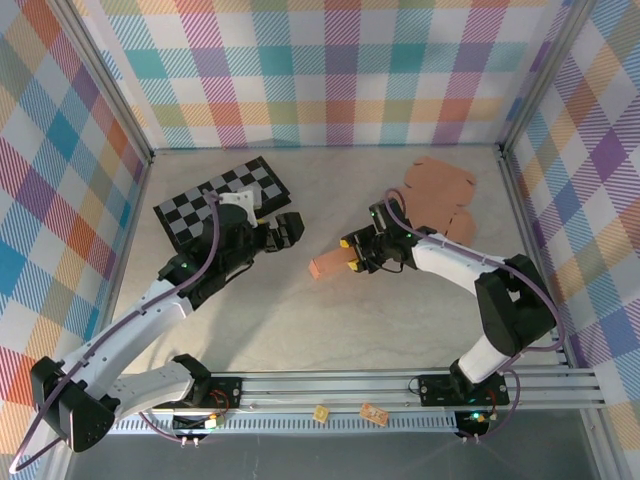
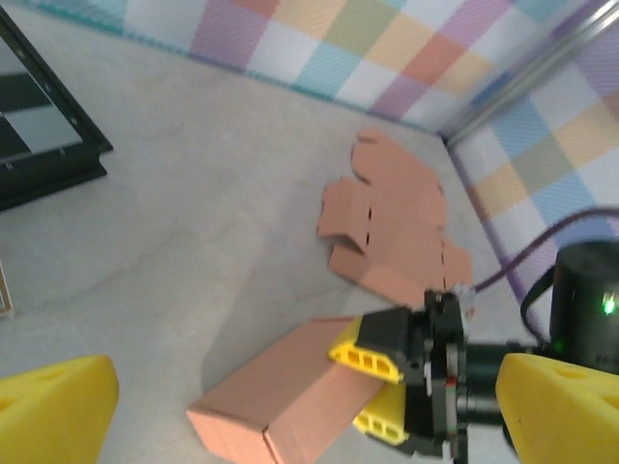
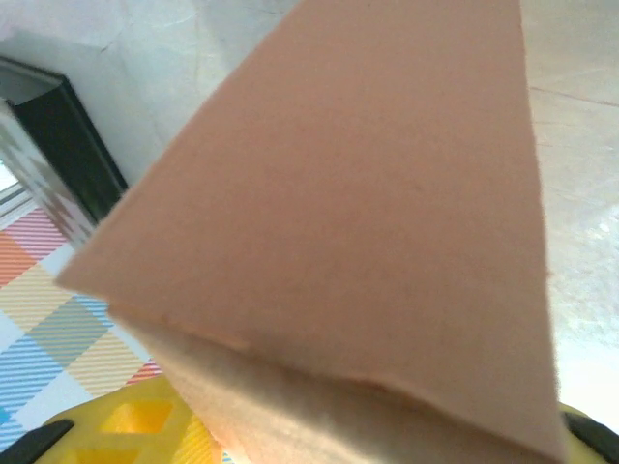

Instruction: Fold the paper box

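There is one folded paper box (image 1: 327,266), brown and long, near the middle of the table (image 1: 300,330), between the two grippers. Its long side runs left to right, with the left end tipped a little nearer. The left end points at the left arm and the right end sits in the right gripper (image 1: 352,256). That gripper's yellow fingers (image 2: 366,357) press on the box from two sides, so the jaws are closed on the box's end. I cannot tell if the box touches the table or hangs just over it. The left gripper (image 1: 290,230) is just to the left of the box and apart from it. Its jaws are spread wide and hold nothing. There is one black and white checkered board (image 1: 222,200) lying flat at the far left. At the far right lie flat brown box sheets (image 1: 440,192), not folded, at least two, one partly on top of another. Two small orange bits (image 1: 374,411) sit on the metal rail at the near edge
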